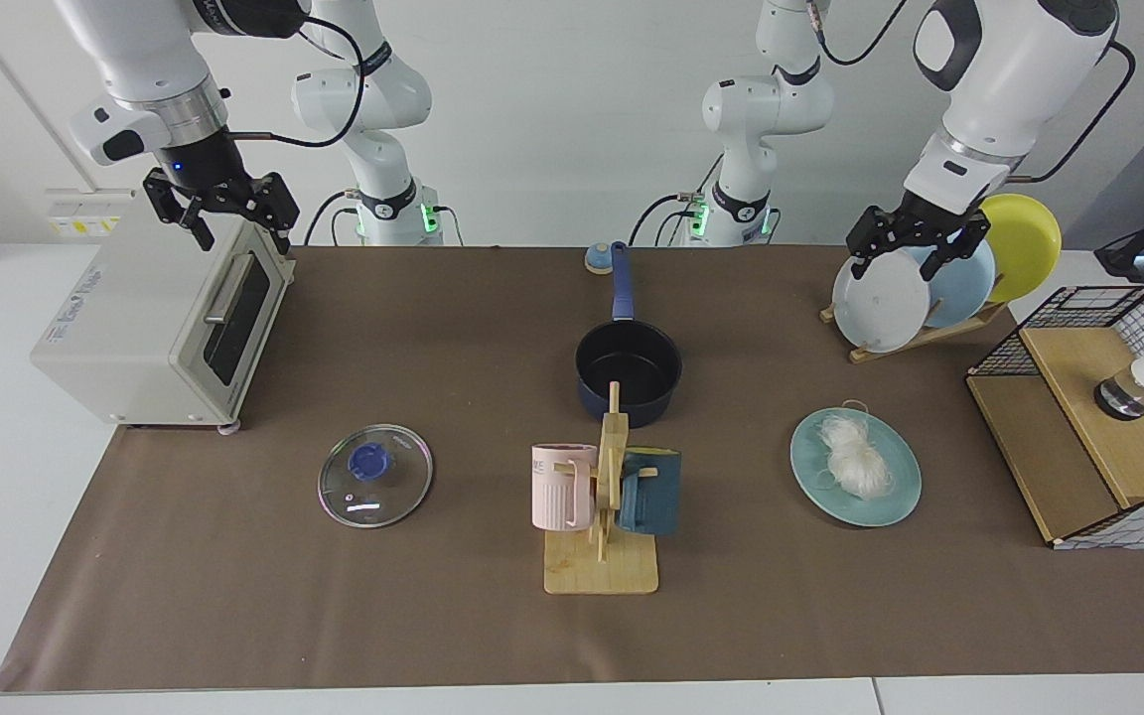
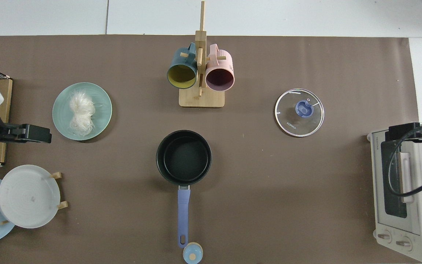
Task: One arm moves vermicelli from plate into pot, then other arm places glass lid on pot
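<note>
Nearest the facing camera, a wooden mug stand (image 1: pixel 601 556) is seen carrying a pink mug (image 1: pixel 562 486) and a dark blue mug (image 1: pixel 649 493). Behind it the pot (image 1: pixel 629 369) is set empty on the brown mat, its blue handle pointed toward the arm bases. The vermicelli (image 1: pixel 855 457) is heaped on the plate (image 1: pixel 898 494), well apart from the pot on one side; the glass lid (image 1: pixel 375 488) is laid flat on the other. The left gripper (image 1: pixel 913 242) is held spread and unladen up near the plate rack (image 1: pixel 915 338). The right gripper (image 1: pixel 234 214) is held likewise over the toaster oven (image 1: pixel 160 323).
</note>
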{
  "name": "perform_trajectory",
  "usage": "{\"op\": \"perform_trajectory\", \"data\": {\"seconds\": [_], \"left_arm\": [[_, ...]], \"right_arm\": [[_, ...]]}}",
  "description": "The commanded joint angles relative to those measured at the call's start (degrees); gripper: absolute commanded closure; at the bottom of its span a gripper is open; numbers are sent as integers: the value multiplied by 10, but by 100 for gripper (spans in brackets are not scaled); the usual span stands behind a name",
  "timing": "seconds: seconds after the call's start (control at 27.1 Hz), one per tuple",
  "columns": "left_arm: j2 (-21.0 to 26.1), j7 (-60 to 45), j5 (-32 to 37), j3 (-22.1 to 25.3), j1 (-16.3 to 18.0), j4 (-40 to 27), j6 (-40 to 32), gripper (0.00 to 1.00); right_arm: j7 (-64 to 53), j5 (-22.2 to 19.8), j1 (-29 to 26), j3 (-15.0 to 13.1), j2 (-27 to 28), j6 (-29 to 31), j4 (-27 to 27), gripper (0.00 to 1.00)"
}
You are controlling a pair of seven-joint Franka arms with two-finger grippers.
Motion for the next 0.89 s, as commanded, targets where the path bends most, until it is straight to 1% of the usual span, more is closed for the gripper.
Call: {"op": "perform_trajectory", "data": {"seconds": [0.0,0.15,0.52,0.59,0.78,0.85], "left_arm": [[-4,-2,6,4,-5,0,3,0],[-4,-2,6,3,-5,0,3,0],[-3,-2,6,4,-5,0,3,0],[-2,-2,6,3,-5,0,3,0],[-3,-2,6,4,-5,0,3,0],[-4,-2,6,3,-6,0,3,0]], "right_arm": [[-13,6,-4,2,-5,0,0,0],[-12,0,-4,2,-6,0,0,0],[-21,5,-3,4,-2,0,-5,0],[-21,6,4,4,-1,1,-10,0],[-21,6,6,4,13,43,-33,0],[-16,6,13,4,24,51,-33,0]]}}
